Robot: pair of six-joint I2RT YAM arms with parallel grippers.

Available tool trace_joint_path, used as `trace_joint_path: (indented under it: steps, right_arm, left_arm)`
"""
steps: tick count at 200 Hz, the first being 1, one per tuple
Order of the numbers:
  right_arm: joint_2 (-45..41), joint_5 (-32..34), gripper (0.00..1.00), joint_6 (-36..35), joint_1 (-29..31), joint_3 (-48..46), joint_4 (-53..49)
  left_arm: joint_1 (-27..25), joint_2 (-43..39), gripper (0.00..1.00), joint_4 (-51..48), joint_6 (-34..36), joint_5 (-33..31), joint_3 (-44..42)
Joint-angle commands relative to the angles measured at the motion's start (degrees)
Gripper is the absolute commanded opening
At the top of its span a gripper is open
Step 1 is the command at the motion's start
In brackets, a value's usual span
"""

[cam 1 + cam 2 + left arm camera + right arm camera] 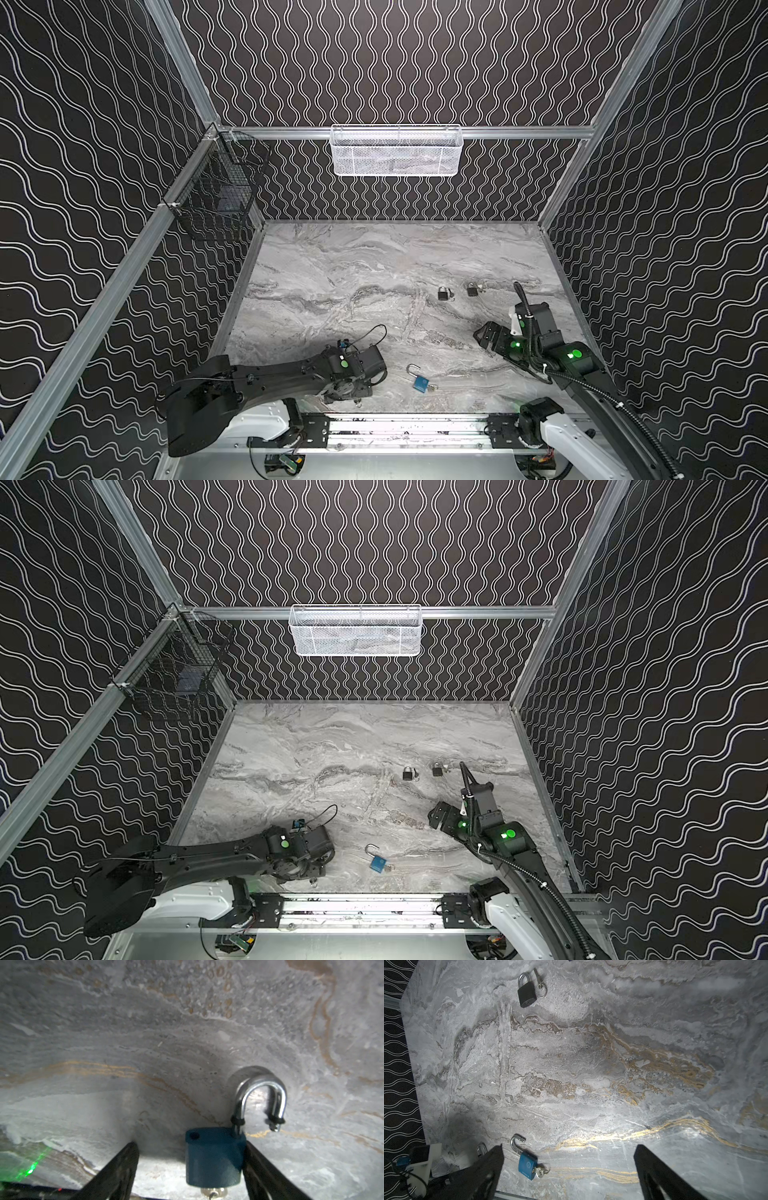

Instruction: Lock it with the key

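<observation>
While the right claw (569, 1148) hangs spread above the counter (571, 1064), the left claw (190, 1145), also spread, straddles a padlock (214, 1159).

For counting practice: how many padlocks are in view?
4: two black padlocks mid-right, a blue padlock near the front, a dark blue padlock within the left gripper, hidden from above.

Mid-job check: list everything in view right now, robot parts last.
blue padlock: 1, blue, front centre of table, shackle open, key at base.
second blue padlock: 1, blue, between fingers of left pincer, shackle open.
black padlocks: 2, black, right of centre, loose key by one.
mesh basket: 1, white, back rail.
wire basket: 1, black, left rail.
table: 1, grey marble.
left pincer: 1, black, open.
right pincer: 1, black, open, empty.
</observation>
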Motion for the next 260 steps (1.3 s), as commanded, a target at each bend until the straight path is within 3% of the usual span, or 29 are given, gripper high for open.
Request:
trace_joint_path:
  steps: [1, 83, 194, 260]
  right_arm:
    - [-0.9, -0.2, 1.00, 0.2, 0.1, -0.1, -0.4]
    - [-2.0, -0.5, 1.00, -0.8, 0.2, -0.2, -0.8]
    - [-2.2, -7.0, 1.00, -1.5, 0.4, -2.5, 2.2]
    - [-4.6, -9.2, 1.00, -0.8, 0.4, -4.0, 3.8]
  left_arm:
    - [0.9, 2.5, 0.81, 6.0, 2.2, 1.0, -0.4]
    - [1.5, 6.0, 0.70, 8.8, 1.9, 1.7, 1.0]
    - [2.1, 10.1, 0.34, 10.3, 3.9, 2.9, 4.1]
    - [2.1, 8.3, 0.35, 8.5, 3.8, 2.8, 4.1]
